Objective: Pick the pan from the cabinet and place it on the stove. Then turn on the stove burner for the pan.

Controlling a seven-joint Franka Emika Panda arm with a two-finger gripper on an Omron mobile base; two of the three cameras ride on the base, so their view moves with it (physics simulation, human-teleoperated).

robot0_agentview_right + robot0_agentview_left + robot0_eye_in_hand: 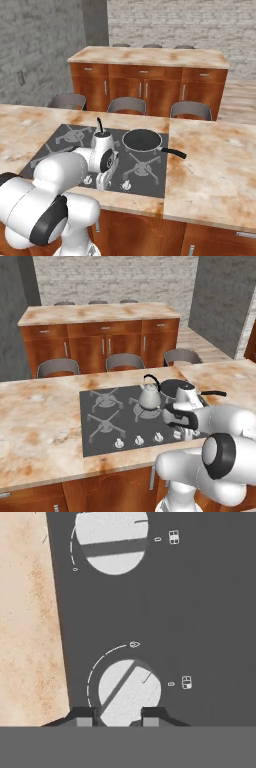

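A speckled stone bench (210, 170) carries the stove (150, 180). The pan (142, 140) sits on its rear right grate, handle toward the bench's right edge, beside a kettle (149, 397). The end effector (117, 716) pinches a front knob (129, 693) near the stove's front edge.

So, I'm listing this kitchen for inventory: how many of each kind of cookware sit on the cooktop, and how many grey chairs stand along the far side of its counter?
Frying pan: 1
Silver kettle: 1
Grey chairs: 3
Total: 5
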